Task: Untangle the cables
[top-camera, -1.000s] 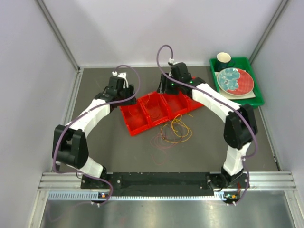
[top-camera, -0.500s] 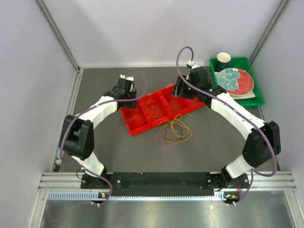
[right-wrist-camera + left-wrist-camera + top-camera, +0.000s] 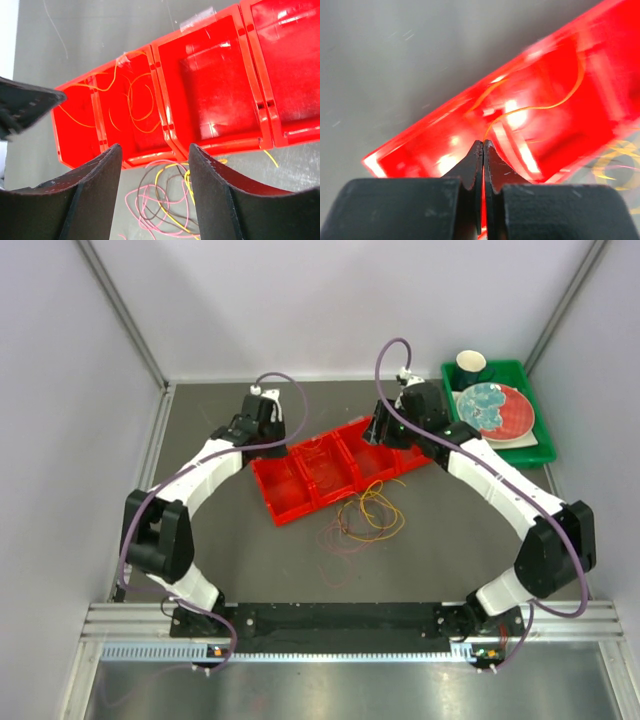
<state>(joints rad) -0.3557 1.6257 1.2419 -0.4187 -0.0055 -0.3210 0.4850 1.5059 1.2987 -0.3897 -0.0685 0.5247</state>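
Note:
A loose tangle of cables, pink, yellow and dark, lies on the grey table in front of a row of red bins. In the right wrist view the tangle shows between the part-open fingers of my right gripper, which hovers above the bins' near rim with nothing in it. An orange cable lies inside the red bins. My left gripper is shut at the left bin, and the orange cable runs out from its tips. In the top view it is at the row's left end and my right gripper at its right end.
A green tray at the back right holds a red and teal plate and a dark cup. Grey walls close in the table on the left, back and right.
The left gripper's jaws have closed on the orange cable at the left bin. The right arm swung rightward a second ago and has since stayed put, still open.

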